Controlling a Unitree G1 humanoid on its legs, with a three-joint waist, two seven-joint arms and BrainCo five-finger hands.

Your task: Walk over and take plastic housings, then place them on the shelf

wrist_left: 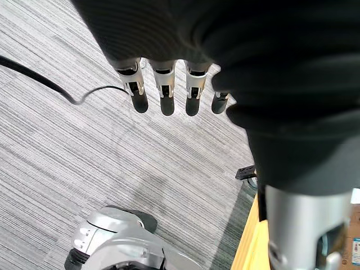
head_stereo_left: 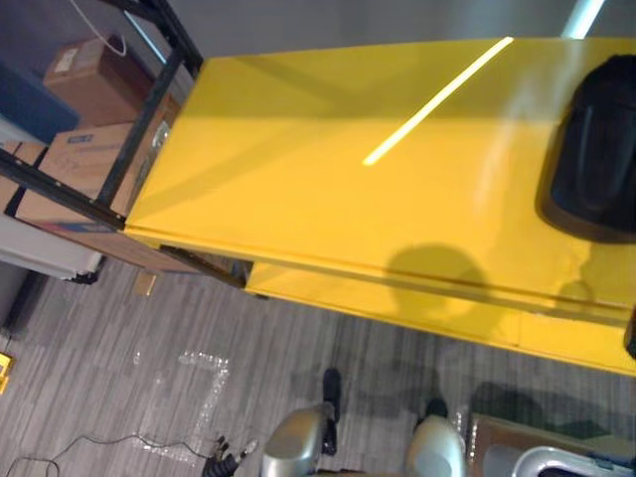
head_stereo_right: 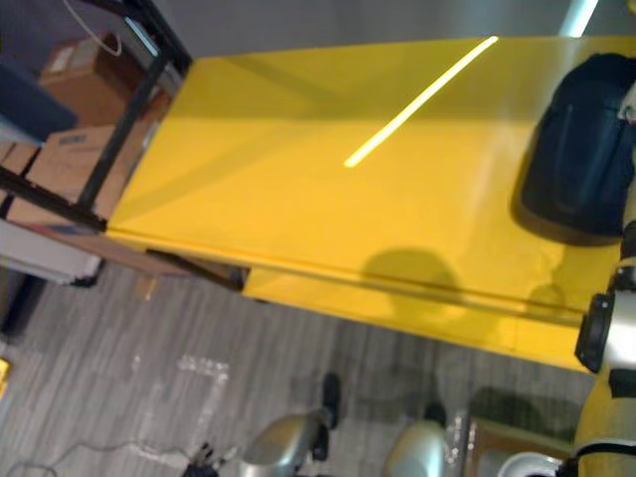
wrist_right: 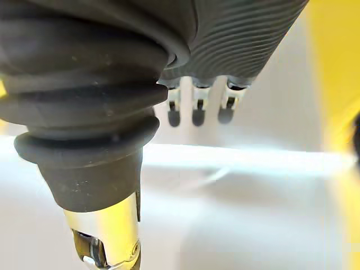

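Observation:
A black plastic housing point(head_stereo_left: 596, 149) lies on the right end of the yellow shelf top point(head_stereo_left: 298, 199), partly cut off by the view's edge. My left hand point(wrist_left: 166, 90) hangs low over the grey carpet with its fingers straight and nothing in it. My right hand point(wrist_right: 197, 109) is raised beside the shelf's right end. Its fingers are straight and empty, with a pale wall and a yellow surface past them. The right forearm point(head_stereo_right: 606, 338) stands at the right edge, just in front of the housing point(head_stereo_right: 576, 144).
A black metal rack point(head_stereo_left: 149, 109) holding cardboard boxes point(head_stereo_left: 84, 159) adjoins the shelf on the left. A lower yellow ledge point(head_stereo_left: 447, 318) juts out toward me. Strips of clear tape lie on the carpet. An open carton point(head_stereo_left: 527, 447) sits at the bottom right.

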